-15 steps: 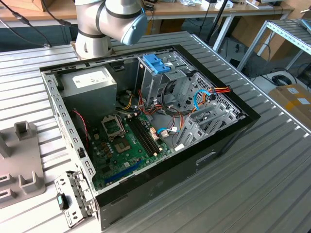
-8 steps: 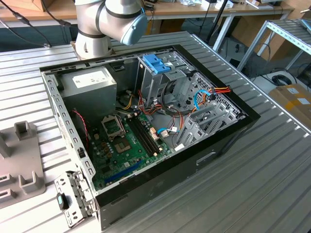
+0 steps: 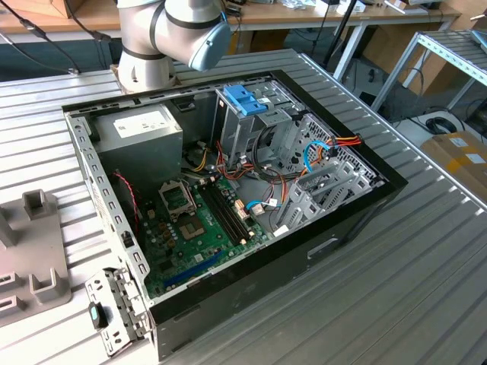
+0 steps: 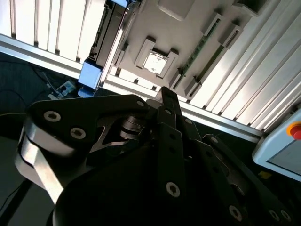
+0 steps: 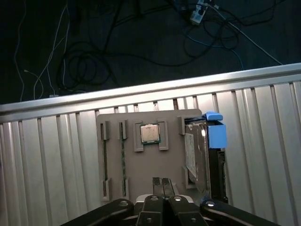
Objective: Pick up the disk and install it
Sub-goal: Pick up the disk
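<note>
Print on the disk's (image 5: pixel 195 155) white label is too small to read, and so is the white label on the grey box (image 3: pixel 141 129) inside the case (image 3: pixel 228 182). In the first wrist view the disk stands on its long edge in a slot at one side of a grey tray (image 5: pixel 141 165). Its labelled face is turned toward the chip (image 5: pixel 150 134), and its long axis runs parallel to the memory sticks (image 5: pixel 123 155). Its blue tab (image 5: pixel 215 134) is at the end nearer the table's (image 5: pixel 56 160) rim, away from the gripper (image 5: pixel 162 181). The gripper's fingers are pressed together with nothing between them. They hang over the tray's other end, beside the disk and clear of it. The second wrist view shows the gripper from the side and the disk edge-on. The exterior view shows the open case on the slatted table, its blue latch (image 3: pixel 245 99) and the arm (image 3: pixel 175 30) behind it.
</note>
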### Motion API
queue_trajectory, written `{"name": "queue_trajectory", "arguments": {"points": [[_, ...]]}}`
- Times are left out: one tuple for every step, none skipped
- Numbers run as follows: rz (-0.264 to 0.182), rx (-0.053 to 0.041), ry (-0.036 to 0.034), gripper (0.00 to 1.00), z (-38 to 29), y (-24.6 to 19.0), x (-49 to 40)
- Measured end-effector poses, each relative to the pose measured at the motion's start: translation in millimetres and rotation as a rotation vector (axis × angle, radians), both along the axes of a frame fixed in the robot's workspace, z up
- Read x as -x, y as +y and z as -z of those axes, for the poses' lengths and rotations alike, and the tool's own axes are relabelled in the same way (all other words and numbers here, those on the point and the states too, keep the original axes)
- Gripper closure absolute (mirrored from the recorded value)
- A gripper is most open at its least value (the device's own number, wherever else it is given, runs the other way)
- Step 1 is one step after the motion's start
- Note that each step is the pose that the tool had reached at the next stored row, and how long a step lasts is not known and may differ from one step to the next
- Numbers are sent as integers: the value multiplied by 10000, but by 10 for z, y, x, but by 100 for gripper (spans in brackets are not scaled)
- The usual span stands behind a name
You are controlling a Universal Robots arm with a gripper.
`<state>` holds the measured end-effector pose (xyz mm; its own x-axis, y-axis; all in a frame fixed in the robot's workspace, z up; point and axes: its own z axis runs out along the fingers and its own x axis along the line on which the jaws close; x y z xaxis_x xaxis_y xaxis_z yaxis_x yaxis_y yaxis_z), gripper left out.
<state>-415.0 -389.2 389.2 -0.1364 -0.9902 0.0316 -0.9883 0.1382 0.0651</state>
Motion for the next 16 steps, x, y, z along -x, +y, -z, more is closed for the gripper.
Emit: {"name": "queue_trajectory", "arguments": {"points": [[-14, 0, 0, 89, 0, 0, 0], [-38, 0, 0, 89, 0, 0, 0], [-47, 0, -1, 89, 0, 0, 0], [-47, 1, -33, 89, 0, 1, 0], [-45, 1, -164, 89, 2, 1, 1], [-47, 4, -306, 89, 3, 0, 1], [-48, 8, -432, 89, 3, 0, 1], [-47, 11, -511, 89, 4, 0, 1], [-48, 16, -666, 89, 7, 0, 1], [-48, 19, -819, 89, 9, 0, 1], [-49, 20, -858, 89, 9, 0, 0], [-49, 19, -862, 89, 9, 0, 0], [-49, 20, -865, 89, 9, 0, 0], [-48, 20, -866, 89, 9, 0, 0], [-48, 8, -865, 89, 9, 0, 1], [-44, -64, -866, 89, 10, 0, 2]]}}
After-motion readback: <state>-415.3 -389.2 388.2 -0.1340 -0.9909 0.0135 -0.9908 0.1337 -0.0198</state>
